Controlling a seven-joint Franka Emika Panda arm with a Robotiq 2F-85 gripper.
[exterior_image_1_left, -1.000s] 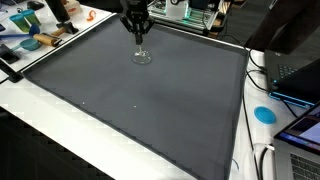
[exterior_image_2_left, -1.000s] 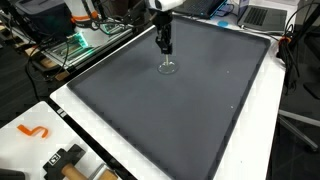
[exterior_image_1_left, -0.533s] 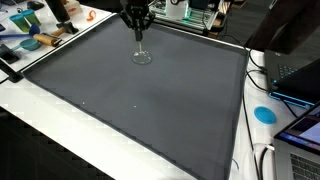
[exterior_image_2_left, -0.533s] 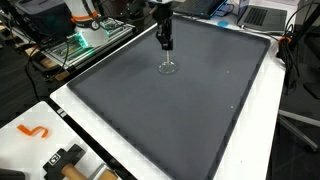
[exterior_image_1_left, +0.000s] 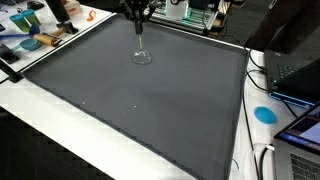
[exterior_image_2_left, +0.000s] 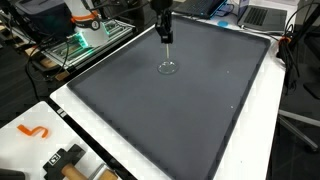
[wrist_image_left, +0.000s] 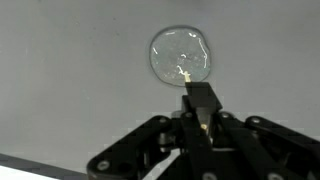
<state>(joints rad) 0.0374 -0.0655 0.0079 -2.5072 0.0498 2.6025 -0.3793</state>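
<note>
If the hand (exterior_image_2_left: 164, 37), fingers pressed together, drops down, it may push the held stick into the clear, flat thing below.

The gripper (wrist_image_left: 199, 104) is matte black: two slim, flat-ended fingers (wrist_image_left: 196, 97) on angular linkage bars with rounded pivot joints, and a pale patch shows between the bars.
</note>
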